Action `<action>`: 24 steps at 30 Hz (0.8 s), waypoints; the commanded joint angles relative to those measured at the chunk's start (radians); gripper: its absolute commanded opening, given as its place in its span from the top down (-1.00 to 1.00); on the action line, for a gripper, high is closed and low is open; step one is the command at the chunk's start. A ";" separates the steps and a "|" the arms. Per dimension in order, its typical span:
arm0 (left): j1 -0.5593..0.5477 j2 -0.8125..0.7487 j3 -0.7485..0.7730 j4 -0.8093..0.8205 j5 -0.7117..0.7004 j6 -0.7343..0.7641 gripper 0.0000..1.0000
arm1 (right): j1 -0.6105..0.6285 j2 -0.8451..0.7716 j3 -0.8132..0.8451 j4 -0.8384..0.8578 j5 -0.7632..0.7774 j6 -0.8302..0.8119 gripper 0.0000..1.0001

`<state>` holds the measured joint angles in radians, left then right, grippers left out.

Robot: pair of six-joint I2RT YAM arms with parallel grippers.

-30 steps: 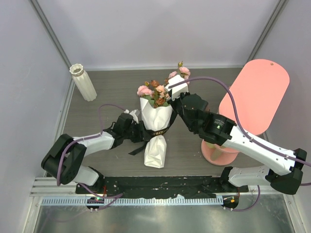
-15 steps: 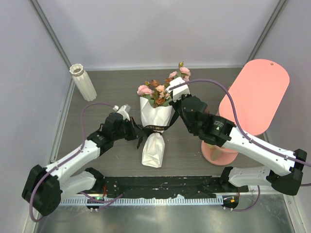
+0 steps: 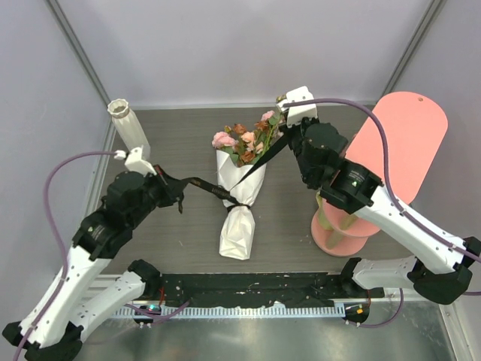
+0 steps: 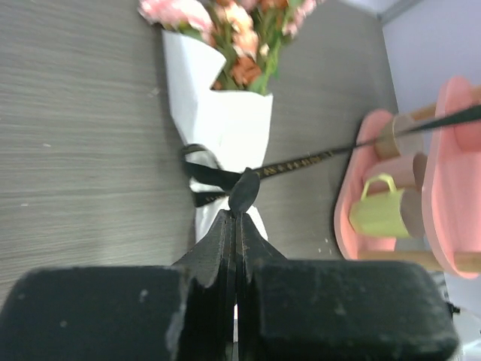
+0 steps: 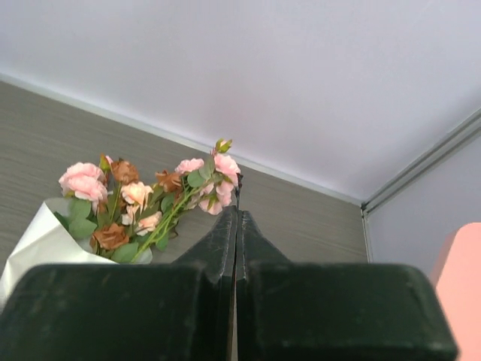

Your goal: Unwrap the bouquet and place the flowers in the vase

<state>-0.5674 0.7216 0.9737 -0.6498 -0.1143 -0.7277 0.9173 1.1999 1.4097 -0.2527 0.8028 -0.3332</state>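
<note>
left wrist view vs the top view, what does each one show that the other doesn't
Only the left wrist view: a clear look at the green mug on the lower tier of the pink stand.
Only the top view: the white vase at the far left, and the right end effector shut on one end of the black ribbon.
Both: the bouquet in its paper cone, the stand, and the left end effector shut on the ribbon's other end, with the ribbon's left part still slack.
</note>
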 commanded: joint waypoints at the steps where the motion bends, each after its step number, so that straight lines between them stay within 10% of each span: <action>1: 0.000 -0.111 0.080 -0.162 -0.226 0.036 0.99 | 0.000 -0.002 0.081 0.067 0.019 -0.064 0.99; 24: 0.000 -0.183 0.159 -0.258 -0.545 0.090 1.00 | -0.001 -0.142 0.009 0.096 -0.086 -0.034 0.99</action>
<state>-0.5674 0.4751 1.1622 -0.8700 -0.6125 -0.6193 0.9169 1.0363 1.4525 -0.1276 0.7792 -0.4297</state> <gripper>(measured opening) 0.012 0.029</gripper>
